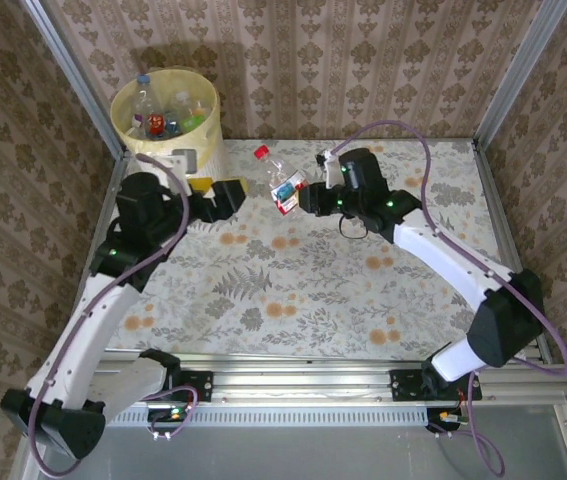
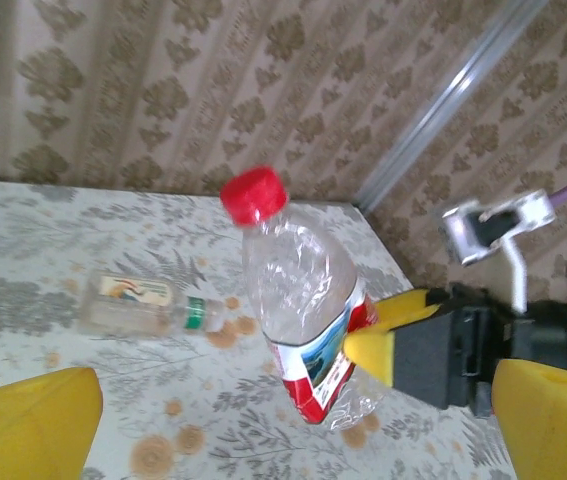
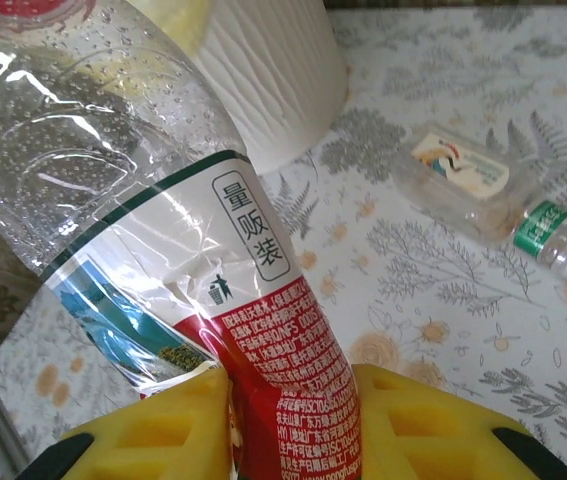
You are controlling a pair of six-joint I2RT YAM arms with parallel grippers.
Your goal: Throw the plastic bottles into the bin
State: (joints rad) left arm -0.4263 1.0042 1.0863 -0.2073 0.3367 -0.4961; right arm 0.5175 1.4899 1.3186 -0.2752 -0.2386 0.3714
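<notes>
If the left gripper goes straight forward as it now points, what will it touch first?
Probably the red-capped bottle that the right gripper holds, straight ahead of the left gripper; depth is unclear.

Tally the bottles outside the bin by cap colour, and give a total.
Red-capped bottle: 1, held in the right fingers
Green-capped bottle: 1, lying on the table
Total: 2
</notes>
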